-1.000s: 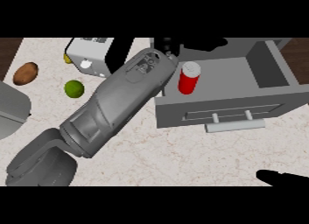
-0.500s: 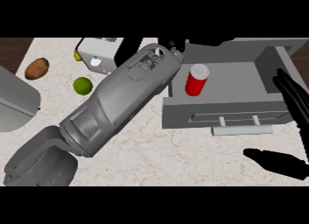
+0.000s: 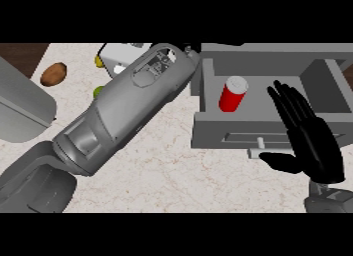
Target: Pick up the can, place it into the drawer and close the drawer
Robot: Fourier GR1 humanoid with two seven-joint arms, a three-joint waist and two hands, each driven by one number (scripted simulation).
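One can (image 3: 233, 94): red with a pale top, upright inside the open drawer (image 3: 325, 113), near its left wall.
Right robot hand (image 3: 309, 136): released, fingers straight, over the drawer front beside the handle (image 3: 261, 144).
Left robot hand: hidden beyond its grey forearm (image 3: 125, 105); cannot tell.
Surface (image 3: 179, 175): pale, speckled.

You have a pale, speckled stone-look worktop (image 3: 179, 170) with a smooth finish, and dark wood grain shows at its left edge. The drawer (image 3: 341, 85) looks like matt grey painted metal. The can (image 3: 233, 94) has a glossy red body and a pale top. Your right hand (image 3: 312, 145) is glossy black plastic. The left forearm (image 3: 127, 110) shows smooth grey casing with a dull sheen.
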